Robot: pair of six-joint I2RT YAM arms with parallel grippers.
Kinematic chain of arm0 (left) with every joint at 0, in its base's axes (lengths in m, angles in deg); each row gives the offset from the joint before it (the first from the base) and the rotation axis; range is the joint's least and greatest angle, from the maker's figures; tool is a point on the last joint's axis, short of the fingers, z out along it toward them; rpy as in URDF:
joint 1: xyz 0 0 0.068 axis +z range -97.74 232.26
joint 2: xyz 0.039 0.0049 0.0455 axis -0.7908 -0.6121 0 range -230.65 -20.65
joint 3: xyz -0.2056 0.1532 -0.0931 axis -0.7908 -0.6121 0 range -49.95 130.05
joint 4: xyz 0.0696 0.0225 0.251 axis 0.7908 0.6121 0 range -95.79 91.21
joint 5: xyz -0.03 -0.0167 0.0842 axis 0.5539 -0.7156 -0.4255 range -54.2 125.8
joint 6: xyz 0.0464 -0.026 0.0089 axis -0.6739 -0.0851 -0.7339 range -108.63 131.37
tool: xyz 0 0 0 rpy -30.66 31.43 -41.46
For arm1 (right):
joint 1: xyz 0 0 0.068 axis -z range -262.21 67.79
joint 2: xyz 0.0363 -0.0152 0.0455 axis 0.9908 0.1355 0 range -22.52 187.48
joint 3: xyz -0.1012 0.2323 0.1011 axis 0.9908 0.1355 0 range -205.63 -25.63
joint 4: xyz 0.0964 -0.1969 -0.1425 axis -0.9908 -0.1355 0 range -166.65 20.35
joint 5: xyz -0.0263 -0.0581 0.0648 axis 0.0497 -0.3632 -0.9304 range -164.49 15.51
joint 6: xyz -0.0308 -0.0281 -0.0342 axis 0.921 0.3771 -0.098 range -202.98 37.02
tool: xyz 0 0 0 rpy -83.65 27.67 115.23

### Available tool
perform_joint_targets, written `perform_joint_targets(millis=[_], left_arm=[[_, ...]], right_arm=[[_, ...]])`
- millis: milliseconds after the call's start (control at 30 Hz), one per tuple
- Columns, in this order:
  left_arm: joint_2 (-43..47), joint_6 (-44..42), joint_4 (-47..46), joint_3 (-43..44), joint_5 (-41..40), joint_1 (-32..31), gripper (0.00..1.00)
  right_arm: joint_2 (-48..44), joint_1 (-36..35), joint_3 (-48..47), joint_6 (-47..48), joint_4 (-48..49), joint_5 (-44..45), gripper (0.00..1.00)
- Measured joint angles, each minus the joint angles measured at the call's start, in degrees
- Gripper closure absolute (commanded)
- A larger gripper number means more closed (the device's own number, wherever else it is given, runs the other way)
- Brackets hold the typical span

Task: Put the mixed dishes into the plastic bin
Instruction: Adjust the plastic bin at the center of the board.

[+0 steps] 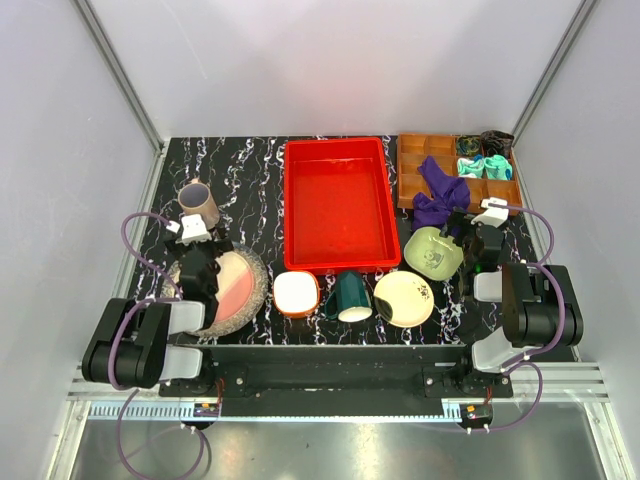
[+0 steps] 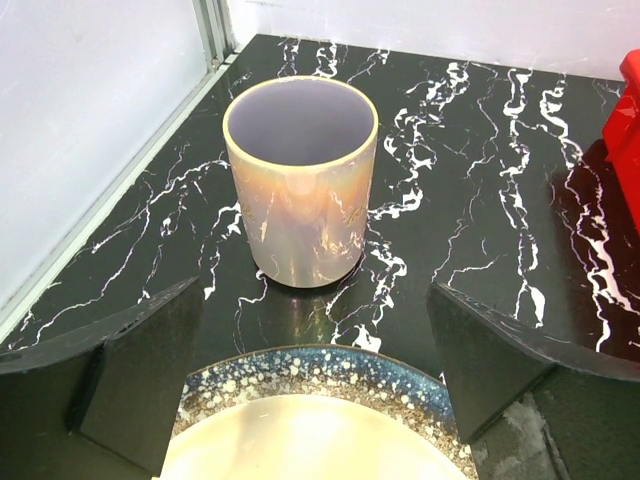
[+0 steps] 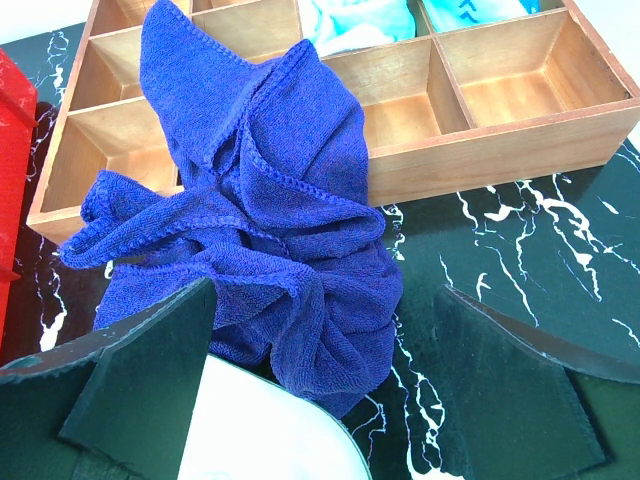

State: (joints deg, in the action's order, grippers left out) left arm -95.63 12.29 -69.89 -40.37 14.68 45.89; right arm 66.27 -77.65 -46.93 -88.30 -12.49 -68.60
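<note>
Hovering wide open, the left gripper sits over the speckled grey plate, with the mauve cup just ahead. The right gripper, also open, hangs above the green bowl. The red bin, top centre, holds nothing, so this looks like the first pick. The next move needs lowering onto a rim.

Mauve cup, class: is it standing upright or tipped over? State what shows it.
Upright. The mauve cup stands on its base on the black marbled table, with its open rim facing up.

The left gripper points forward, jaws spread wide and empty. The right gripper does the same.
</note>
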Motion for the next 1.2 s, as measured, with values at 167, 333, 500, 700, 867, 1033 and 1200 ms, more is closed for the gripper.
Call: perform_joint_targets(millis=[167,333,500,700,867,1033,1200], left_arm=[[-3.0,0.0,-0.8,0.1,0.4,0.0,0.01],[-3.7,0.0,0.2,0.4,0.4,0.0,0.01],[-3.7,0.0,0.1,0.5,0.4,0.0,0.01],[-2.0,0.0,1.5,0.7,0.6,0.0,0.01],[-2.0,0.0,1.9,1.4,0.9,0.0,0.01],[-2.0,0.0,1.9,1.4,1.0,0.0,0.01],[-2.0,0.0,1.9,1.4,1.0,0.0,0.01]], right_arm=[[0.0,0.0,0.0,0.0,0.0,0.0,0.0],[0.0,0.0,0.0,0.0,0.0,0.0,0.01],[0.0,0.0,0.0,0.0,0.0,0.0,0.0],[0.0,0.0,0.0,0.0,0.0,0.0,0.0],[0.0,0.0,0.0,0.0,0.0,0.0,0.01],[0.0,0.0,0.0,0.0,0.0,0.0,0.0],[0.0,0.0,0.0,0.0,0.0,0.0,0.0]])
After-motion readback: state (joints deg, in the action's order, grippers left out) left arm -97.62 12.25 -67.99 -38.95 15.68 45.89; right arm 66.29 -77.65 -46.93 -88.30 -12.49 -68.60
